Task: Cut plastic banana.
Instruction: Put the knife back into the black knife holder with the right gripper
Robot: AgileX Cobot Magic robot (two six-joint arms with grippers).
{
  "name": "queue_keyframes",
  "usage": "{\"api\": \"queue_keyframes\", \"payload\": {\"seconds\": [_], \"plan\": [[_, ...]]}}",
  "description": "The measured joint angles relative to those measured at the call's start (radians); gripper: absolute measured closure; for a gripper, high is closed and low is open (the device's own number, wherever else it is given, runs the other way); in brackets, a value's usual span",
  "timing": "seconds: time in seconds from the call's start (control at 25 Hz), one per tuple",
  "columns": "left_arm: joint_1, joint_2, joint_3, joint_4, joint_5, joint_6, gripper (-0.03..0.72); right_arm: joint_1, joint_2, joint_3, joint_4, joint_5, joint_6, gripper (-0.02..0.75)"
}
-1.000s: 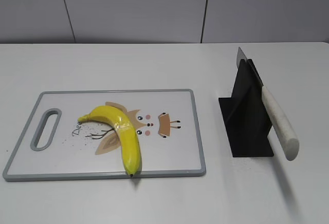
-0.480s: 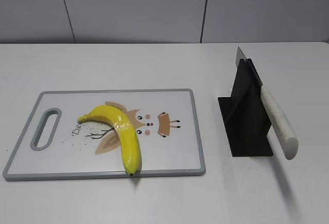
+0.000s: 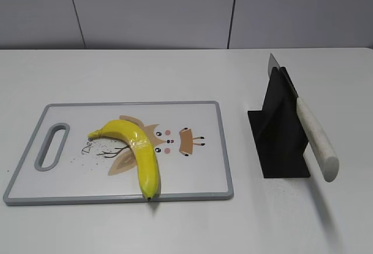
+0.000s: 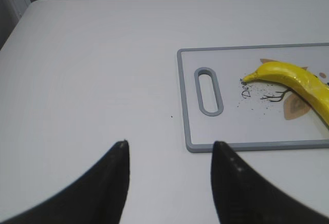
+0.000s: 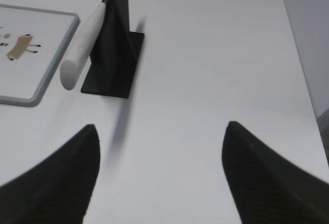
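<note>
You are only beginning: both the left gripper [image 4: 169,154] and right gripper [image 5: 160,136] are hanging wide and empty. The banana [image 3: 137,152] is lying uncut on the cutting board [image 3: 198,175], ahead-right of your left gripper; the knife [image 5: 82,44] is waiting ahead-left of your right.

The plastic banana [image 3: 139,151] is a glossy yellow, curved toy with a greenish stem end and a small dark tip. A seam with a slightly shiny band rings it near the middle, and it is whole there, both halves joined. It lies flat on a grey-rimmed white cutting board [image 3: 192,194], stem end toward the board's handle slot, body arching over the printed deer picture, dark tip down at the board's near rim.
</note>
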Motion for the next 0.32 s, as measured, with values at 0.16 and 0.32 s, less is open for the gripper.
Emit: {"api": "queue_keyframes", "payload": {"seconds": [0.16,0.32], "plan": [[0.0,0.0,0.0,0.0,0.0,0.0,0.192,-0.045,0.0,0.0,0.0,0.0,0.0,0.15],[0.0,0.0,0.0,0.0,0.0,0.0,0.196,-0.045,0.0,0.0,0.0,0.0,0.0,0.15]]}}
